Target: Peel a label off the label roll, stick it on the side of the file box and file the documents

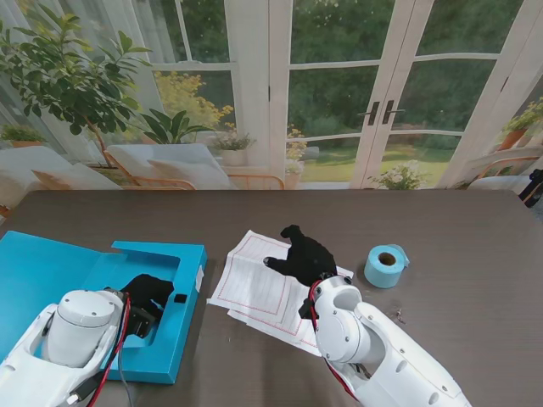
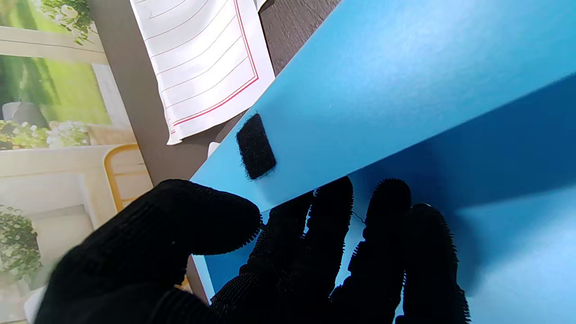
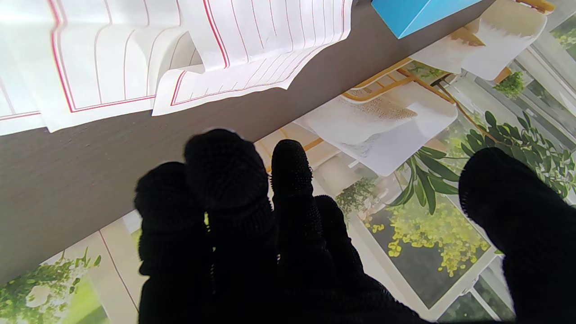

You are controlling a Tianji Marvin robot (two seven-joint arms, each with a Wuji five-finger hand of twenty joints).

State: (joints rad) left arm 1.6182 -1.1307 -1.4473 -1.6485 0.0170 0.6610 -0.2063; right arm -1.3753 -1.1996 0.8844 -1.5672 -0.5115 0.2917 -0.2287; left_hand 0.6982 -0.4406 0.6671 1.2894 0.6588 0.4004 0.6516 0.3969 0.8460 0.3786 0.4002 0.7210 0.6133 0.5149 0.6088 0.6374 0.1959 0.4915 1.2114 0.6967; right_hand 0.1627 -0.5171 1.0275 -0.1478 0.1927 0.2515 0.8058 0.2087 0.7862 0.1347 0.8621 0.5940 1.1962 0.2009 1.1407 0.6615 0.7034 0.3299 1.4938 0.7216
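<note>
Loosely, thin floppy documents (image 1: 259, 284) are seemingly pinned under the spread, unclenched right hand (image 1: 304, 257); left hand (image 1: 146, 292) fingers (image 2: 333, 211) touch the stiff file box (image 1: 170, 326) flap at nine o'clock.

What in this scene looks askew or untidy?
The documents lie fanned and skewed on the table, sheets overlapping unevenly, one edge curling up in the right wrist view. Nothing looks spilled or damaged.
</note>
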